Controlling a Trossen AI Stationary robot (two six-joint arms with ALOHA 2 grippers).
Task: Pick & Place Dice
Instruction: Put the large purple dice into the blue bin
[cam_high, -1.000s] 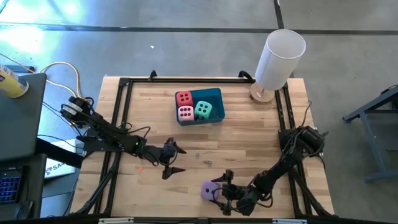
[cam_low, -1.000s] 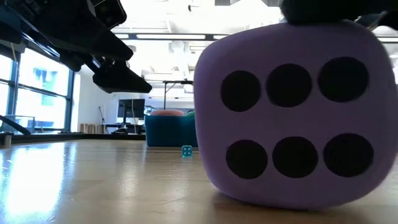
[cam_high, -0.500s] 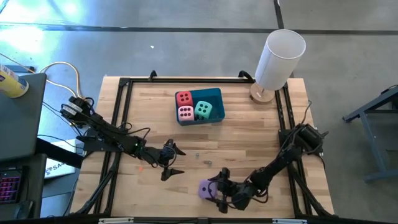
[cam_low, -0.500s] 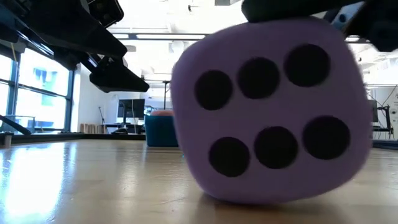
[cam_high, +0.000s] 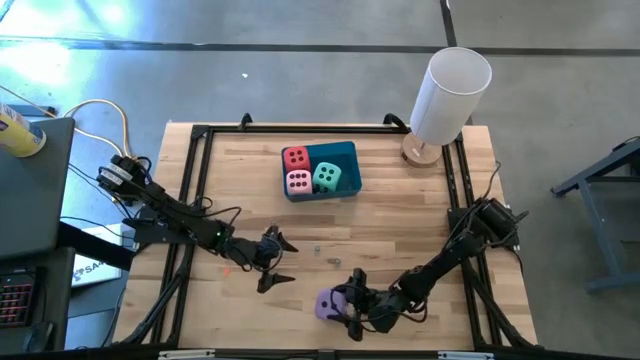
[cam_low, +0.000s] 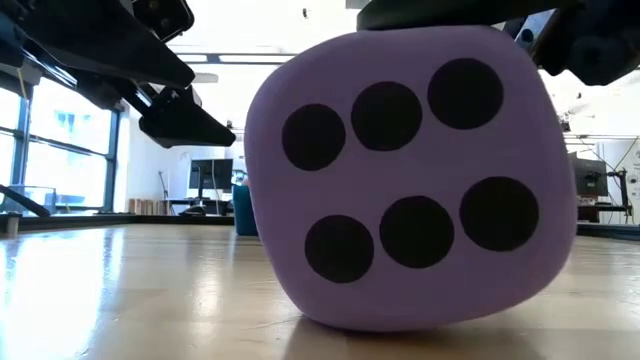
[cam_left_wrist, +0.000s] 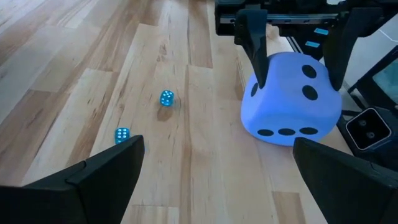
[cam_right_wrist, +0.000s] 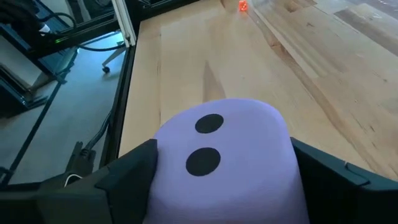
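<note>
The right gripper (cam_high: 347, 305) brackets, perhaps pinches, the tilted purple die (cam_high: 328, 304) (left gripper (cam_high: 277, 261) spread, idle).

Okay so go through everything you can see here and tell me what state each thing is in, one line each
purple die: on the table, tilted, between the right gripper's fingers.
right gripper: fingers on either side of the purple die.
left gripper: open, empty, above the table.
blue bin: upright, holding three dice.
red die: in the bin.
pink die: in the bin.
teal die: in the bin.
white cylinder: upright at the table's corner.
</note>
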